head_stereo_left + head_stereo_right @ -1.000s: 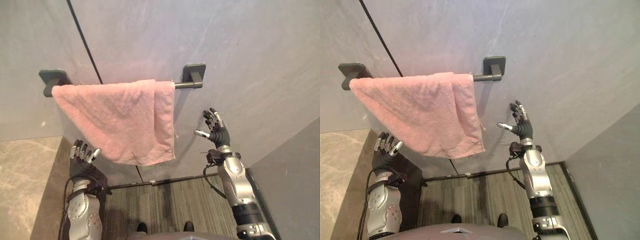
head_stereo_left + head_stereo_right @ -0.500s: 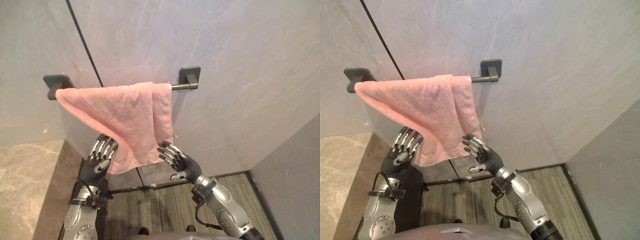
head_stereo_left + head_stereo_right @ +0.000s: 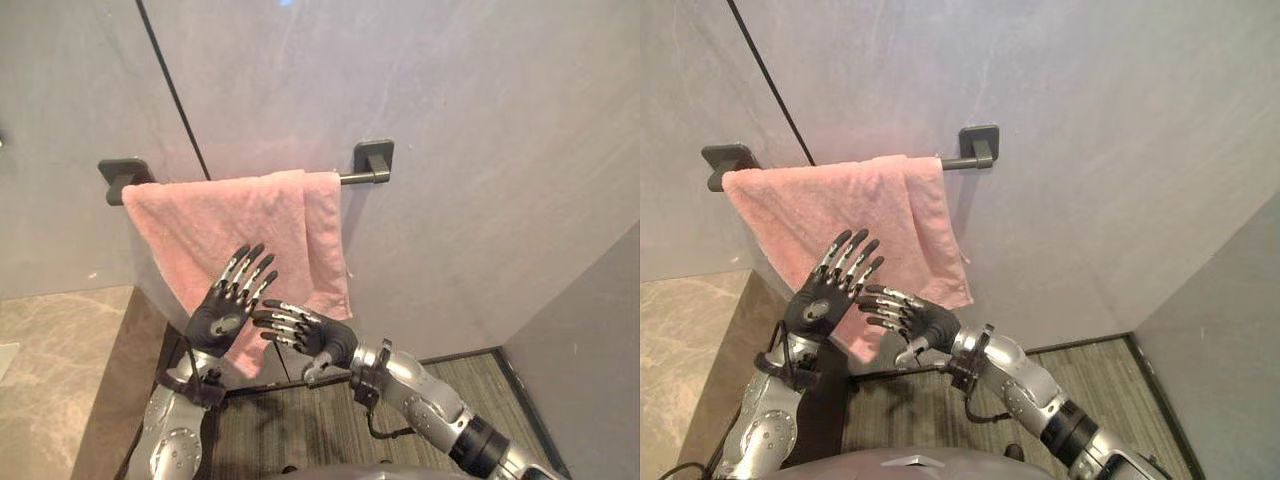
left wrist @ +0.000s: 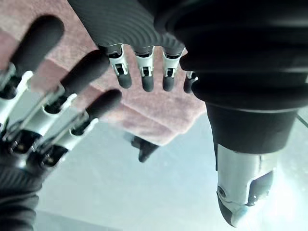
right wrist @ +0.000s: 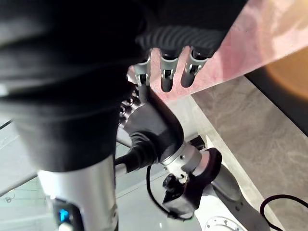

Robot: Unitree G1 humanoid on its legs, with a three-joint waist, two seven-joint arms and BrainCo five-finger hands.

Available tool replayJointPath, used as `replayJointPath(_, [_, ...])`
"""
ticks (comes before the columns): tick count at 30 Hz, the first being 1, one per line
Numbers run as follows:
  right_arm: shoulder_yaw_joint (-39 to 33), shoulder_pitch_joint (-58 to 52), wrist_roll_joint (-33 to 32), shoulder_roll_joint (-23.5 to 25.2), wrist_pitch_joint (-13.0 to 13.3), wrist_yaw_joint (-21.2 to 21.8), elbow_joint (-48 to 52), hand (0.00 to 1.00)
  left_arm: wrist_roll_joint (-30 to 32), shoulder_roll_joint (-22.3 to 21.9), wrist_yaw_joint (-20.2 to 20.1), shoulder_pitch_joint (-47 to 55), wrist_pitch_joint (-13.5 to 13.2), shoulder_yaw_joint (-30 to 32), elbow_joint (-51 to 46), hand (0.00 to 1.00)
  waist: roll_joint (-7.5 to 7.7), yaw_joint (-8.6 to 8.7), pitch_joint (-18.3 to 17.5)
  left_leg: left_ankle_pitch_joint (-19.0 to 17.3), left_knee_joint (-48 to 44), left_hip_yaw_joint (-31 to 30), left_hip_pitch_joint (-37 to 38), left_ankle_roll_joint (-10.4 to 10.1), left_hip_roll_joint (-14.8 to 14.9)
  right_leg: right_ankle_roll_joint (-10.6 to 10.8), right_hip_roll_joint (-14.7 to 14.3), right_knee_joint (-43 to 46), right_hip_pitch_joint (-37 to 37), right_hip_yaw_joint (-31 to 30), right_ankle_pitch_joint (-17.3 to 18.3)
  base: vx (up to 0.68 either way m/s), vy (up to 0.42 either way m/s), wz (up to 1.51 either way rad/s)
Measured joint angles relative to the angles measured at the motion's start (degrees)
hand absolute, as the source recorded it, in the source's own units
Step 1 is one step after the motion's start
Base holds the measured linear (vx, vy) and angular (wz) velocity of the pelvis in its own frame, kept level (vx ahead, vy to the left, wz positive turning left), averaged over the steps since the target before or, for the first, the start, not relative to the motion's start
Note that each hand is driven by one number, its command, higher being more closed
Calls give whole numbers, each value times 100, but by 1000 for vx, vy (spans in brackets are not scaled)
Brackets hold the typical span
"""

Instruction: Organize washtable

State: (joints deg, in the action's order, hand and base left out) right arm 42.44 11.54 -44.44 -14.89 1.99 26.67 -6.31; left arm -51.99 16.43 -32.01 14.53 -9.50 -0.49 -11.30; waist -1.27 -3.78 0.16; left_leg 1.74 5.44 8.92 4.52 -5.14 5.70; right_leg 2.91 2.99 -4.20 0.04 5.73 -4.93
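Note:
A pink towel hangs folded over a dark towel bar on the grey wall. My left hand is raised in front of the towel's lower part, open with straight fingers pointing up. My right hand is just right of and below it, at the towel's bottom edge, open with spread fingers pointing left. The two hands nearly touch. In the left wrist view my left fingers hang before the towel, with my right hand's fingers beside them. I cannot tell whether either hand touches the cloth.
A marble countertop lies at the lower left, with its dark side panel under the towel. A thin dark seam runs down the wall behind the bar. Striped carpet covers the floor below, and a second wall closes the right side.
The left hand has risen and both hands have come together in front of the towel. The right hand has swung from right of the towel to its bottom edge. The towel's lower part still hangs down.

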Motion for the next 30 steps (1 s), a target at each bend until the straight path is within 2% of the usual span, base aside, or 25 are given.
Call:
replayJointPath(6, [-197,329,2,183,123,-452,-317,0,-2,23,169,-438,-37,-198,-9,0,-27,9,-8,3,-3,-2,10,1,-1,-29,-2,0,3,1,-19,0,0,0])
replayJointPath(14, [-301,929,6,322,169,-753,-910,0,1,177,397,-815,-48,-455,185,0,-29,-1,-7,4,-8,-48,-17,1,-5,-43,1,-42,15,6,-60,1,-1,1])
replayJointPath(23, [-1161,1966,55,698,261,-1356,-2102,0,2,415,712,-1722,-186,-461,808,0,-59,-54,16,12,-9,-132,-124,-9,16,-65,-19,-93,-13,39,-105,-7,-3,5])
replayJointPath(26, [-1352,2112,56,690,261,-1523,-2154,0,1,438,801,-1954,-205,-455,919,0,-87,-133,66,14,-9,-130,-131,-15,40,-67,-44,-93,-21,36,-105,0,0,0])
replayJointPath(30, [-1741,2144,52,677,261,-1622,-2145,0,6,441,915,-2069,-248,-410,1053,0,-94,-157,164,34,-9,-131,-219,-36,52,-92,-68,-92,-112,39,-121,0,0,0])
